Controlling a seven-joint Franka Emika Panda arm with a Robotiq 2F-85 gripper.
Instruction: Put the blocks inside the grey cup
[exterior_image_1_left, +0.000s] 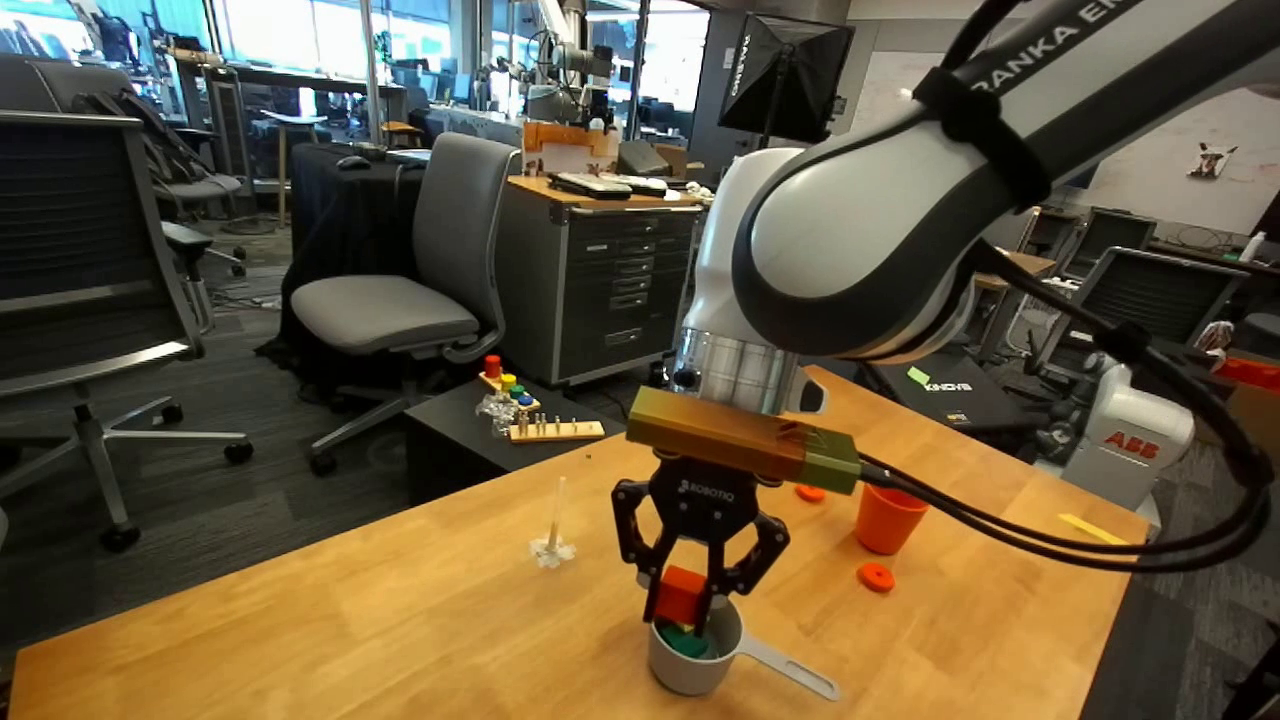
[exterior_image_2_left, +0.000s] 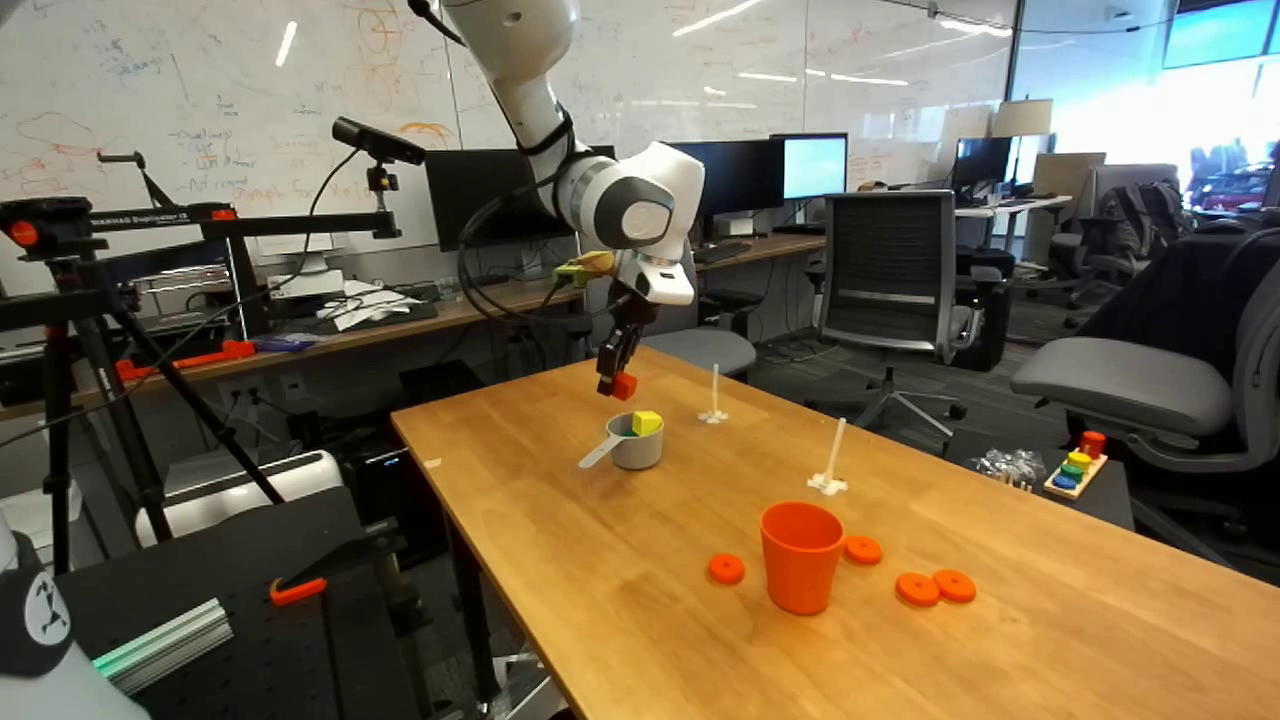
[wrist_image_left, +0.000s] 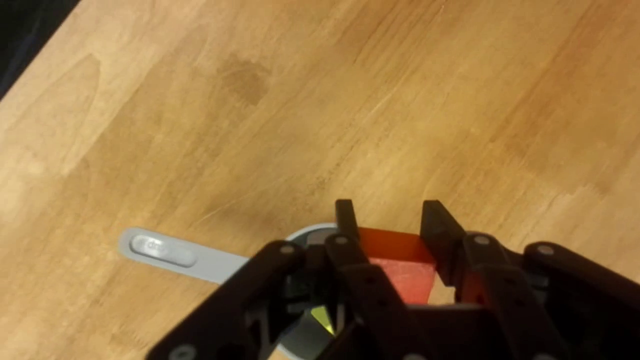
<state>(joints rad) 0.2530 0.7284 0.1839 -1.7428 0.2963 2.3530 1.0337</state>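
Note:
The grey cup stands on the table with its handle sticking out sideways; it also shows in an exterior view and, partly covered by the fingers, in the wrist view. A green block lies inside the cup. A yellow block is in the cup and shows above its rim; a sliver of it shows in the wrist view. My gripper is shut on an orange-red block, also in the wrist view. In an exterior view the held block is above and beyond the cup, apart from it.
A taller red-orange cup stands on the table with several flat orange rings around it. Thin upright pegs on small bases stand on the table. A toy peg board lies on a black stand beside it.

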